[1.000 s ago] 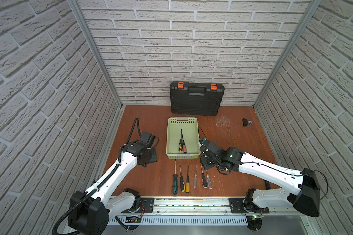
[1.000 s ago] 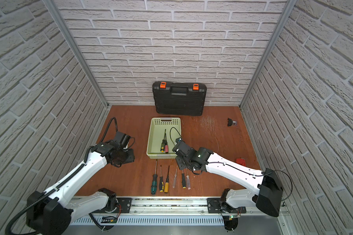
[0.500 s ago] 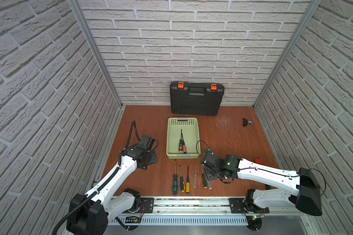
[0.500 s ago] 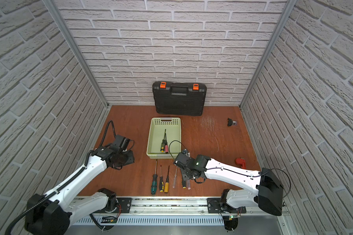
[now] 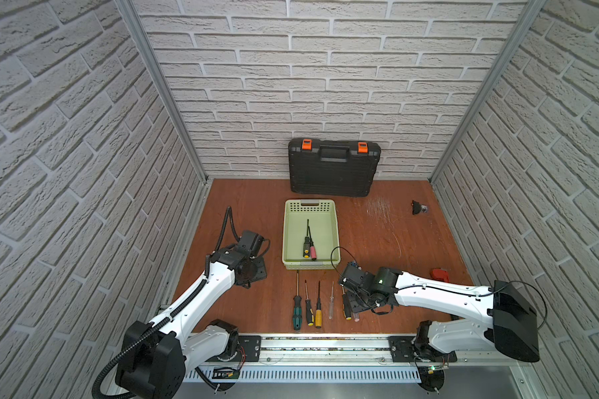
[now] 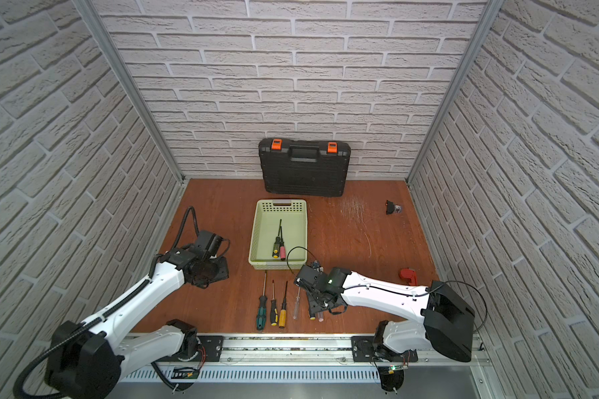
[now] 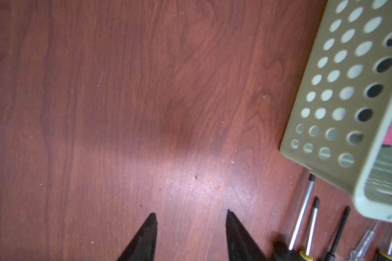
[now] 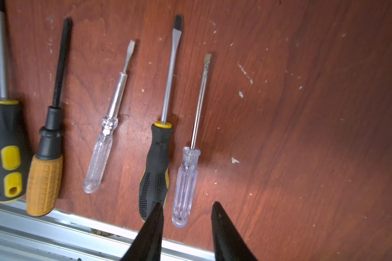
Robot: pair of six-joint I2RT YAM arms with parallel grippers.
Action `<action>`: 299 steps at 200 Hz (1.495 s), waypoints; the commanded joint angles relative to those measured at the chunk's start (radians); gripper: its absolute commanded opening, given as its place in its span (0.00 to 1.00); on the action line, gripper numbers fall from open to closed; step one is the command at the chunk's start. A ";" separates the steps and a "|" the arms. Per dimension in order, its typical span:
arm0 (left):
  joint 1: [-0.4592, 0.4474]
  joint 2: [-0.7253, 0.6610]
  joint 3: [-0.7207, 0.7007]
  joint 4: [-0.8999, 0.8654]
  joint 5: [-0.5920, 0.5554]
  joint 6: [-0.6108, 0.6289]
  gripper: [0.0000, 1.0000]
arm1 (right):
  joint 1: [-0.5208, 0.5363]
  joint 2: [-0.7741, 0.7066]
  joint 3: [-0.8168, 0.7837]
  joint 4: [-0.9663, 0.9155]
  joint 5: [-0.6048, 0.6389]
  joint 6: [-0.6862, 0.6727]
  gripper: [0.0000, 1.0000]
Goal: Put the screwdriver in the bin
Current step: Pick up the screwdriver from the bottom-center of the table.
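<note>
The pale green bin (image 5: 310, 206) stands mid-table in both top views, with two screwdrivers (image 5: 308, 246) lying inside it. In front of it several screwdrivers lie in a row (image 5: 318, 311). My right gripper (image 8: 187, 204) hangs low over the right end of that row. It is open, and the butt of a clear-handled screwdriver (image 8: 186, 187) lies between its fingertips. A black-and-yellow one (image 8: 155, 171) lies just outside one finger (image 8: 155, 223). My left gripper (image 7: 190, 214) is open over bare wood left of the bin (image 7: 340, 95).
A black toolcase (image 5: 334, 169) with orange latches leans on the back wall. A small black part (image 5: 417, 207) and a red object (image 5: 440, 275) lie at the right. The aluminium rail (image 8: 54, 223) runs just in front of the handles' ends.
My right arm has come away from the bin's front corner toward the table's front edge, down onto the right end of the row, and its jaws have narrowed. The left arm has barely shifted.
</note>
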 commanded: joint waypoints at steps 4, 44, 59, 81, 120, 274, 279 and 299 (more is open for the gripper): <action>0.008 -0.004 0.021 -0.021 -0.007 0.002 0.50 | 0.006 0.020 -0.037 0.072 -0.024 0.028 0.38; 0.007 -0.010 0.029 -0.035 -0.006 0.003 0.50 | 0.004 0.078 -0.038 0.092 -0.033 0.030 0.37; 0.007 -0.006 0.034 -0.040 -0.010 0.006 0.50 | 0.005 0.086 -0.041 0.094 -0.027 0.035 0.37; 0.008 -0.001 0.044 -0.043 -0.010 0.009 0.50 | 0.003 0.092 -0.033 0.055 0.011 0.034 0.36; 0.008 0.015 0.061 -0.042 -0.007 0.012 0.50 | 0.002 0.123 -0.009 0.051 0.031 0.001 0.34; 0.010 0.039 0.099 -0.062 -0.034 0.036 0.50 | 0.000 0.099 -0.003 -0.011 0.043 0.009 0.06; 0.010 0.038 0.095 -0.067 -0.045 0.031 0.50 | -0.001 0.084 0.013 -0.042 0.054 0.006 0.06; 0.011 0.013 0.073 -0.070 -0.081 0.015 0.50 | -0.005 0.011 0.118 -0.174 0.094 -0.009 0.06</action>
